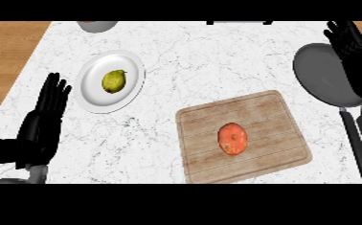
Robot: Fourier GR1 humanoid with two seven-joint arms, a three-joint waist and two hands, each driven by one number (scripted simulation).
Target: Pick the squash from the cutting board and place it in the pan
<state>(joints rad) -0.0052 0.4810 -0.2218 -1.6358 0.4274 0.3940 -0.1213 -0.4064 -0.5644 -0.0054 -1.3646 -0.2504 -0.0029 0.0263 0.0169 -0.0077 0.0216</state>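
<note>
So nothing picked yet; squash sits on the cutting board, near centre; pan waits at far right, nothing in it. Right hand hovers over the pan's far edge, fingers spread, holding nothing; left hand rests at near left, fingers straight. Next, I'd guess: right hand comes left and nearer, down onto the squash. Count: one squash, one board, one pan, one plate with one pear, one bowl at far edge.

Single head view, steeply down, counter
</note>
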